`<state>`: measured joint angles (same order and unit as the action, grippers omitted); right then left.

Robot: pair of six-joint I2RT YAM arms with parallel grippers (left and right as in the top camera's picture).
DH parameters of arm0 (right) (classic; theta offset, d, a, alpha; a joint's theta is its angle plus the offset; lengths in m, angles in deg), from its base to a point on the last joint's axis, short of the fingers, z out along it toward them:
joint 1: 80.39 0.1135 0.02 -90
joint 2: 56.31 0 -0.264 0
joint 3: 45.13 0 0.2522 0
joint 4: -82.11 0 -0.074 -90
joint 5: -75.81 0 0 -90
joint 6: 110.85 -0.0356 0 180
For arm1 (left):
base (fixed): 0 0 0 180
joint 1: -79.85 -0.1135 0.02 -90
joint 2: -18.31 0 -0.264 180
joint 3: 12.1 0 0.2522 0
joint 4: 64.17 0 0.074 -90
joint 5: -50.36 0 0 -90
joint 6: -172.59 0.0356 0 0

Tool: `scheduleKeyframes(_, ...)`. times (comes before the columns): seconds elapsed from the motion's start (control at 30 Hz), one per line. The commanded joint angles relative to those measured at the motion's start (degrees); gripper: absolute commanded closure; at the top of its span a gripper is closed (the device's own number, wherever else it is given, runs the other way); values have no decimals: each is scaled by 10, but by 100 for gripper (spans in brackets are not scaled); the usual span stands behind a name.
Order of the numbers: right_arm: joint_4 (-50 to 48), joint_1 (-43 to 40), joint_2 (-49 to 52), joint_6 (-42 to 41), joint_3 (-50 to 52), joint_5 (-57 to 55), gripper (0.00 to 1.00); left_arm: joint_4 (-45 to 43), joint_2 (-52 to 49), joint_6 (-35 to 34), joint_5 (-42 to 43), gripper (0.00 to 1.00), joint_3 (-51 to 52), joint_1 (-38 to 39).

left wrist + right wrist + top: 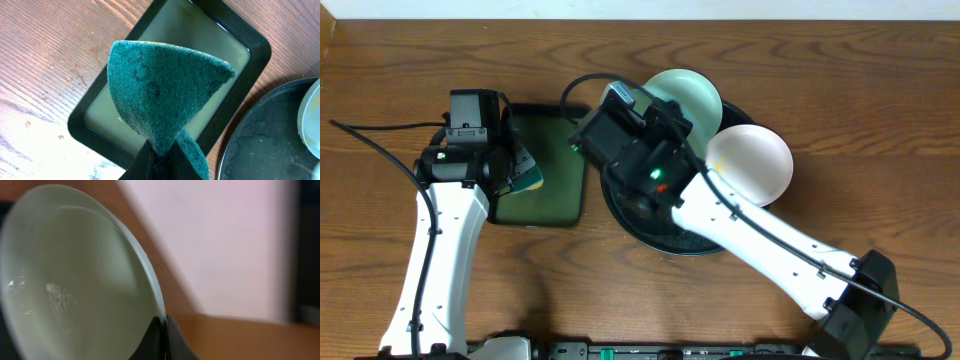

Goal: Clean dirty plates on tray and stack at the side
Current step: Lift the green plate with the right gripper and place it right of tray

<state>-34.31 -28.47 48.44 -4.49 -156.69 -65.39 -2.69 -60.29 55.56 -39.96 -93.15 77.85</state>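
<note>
My right gripper (667, 112) (163, 322) is shut on the rim of a pale mint plate (688, 95) (75, 280) and holds it tilted over the far edge of the round black tray (650, 236). A white plate (750, 162) leans on the tray's right rim. My left gripper (525, 166) (160, 152) is shut on a folded dark green scouring sponge (160, 85) above the small green tray. In the left wrist view the black tray (265, 145) shows with a pale plate edge (310, 117) at the right. A third plate cannot be made out.
The dark green rectangular tray (550, 195) (250, 60) lies just left of the black tray. The right arm crosses the black tray from the front right. A cable runs across the table at the far left. The table is brown wood.
</note>
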Motion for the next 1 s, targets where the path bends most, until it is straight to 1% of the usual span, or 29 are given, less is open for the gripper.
scheduleKeyframes(0.0, -3, -71, 5, -65, 31, 306, 99, 3, 0, 9, -1, 92, 1, -2)
scheduleKeyframes(0.1, 13, -129, 10, -180, 35, 321, 99, 7, 0, 9, -1, 92, 1, -2)
scheduleKeyframes(0.17, 12, -163, 2, -203, 31, 322, 99, 9, 0, 9, -1, 93, 1, -2)
scheduleKeyframes(0.27, 1, -234, -11, -211, 24, 347, 99, 10, 0, 9, -1, 92, 1, -2)
scheduleKeyframes(0.47, -3, -438, -10, -210, 22, 566, 99, 10, 0, 9, -1, 92, 1, -2)
scheduleKeyframes(0.67, -22, -601, 29, -211, 22, 686, 99, 10, 0, 9, -1, 93, 1, -2)
scheduleKeyframes(0.8, -56, -683, 66, -235, 22, 760, 99, 10, 0, 9, -1, 93, 1, -2)
scheduleKeyframes(0.97, -82, -741, 128, -243, 22, 758, 99, 9, 0, 9, -1, 93, 1, -2)
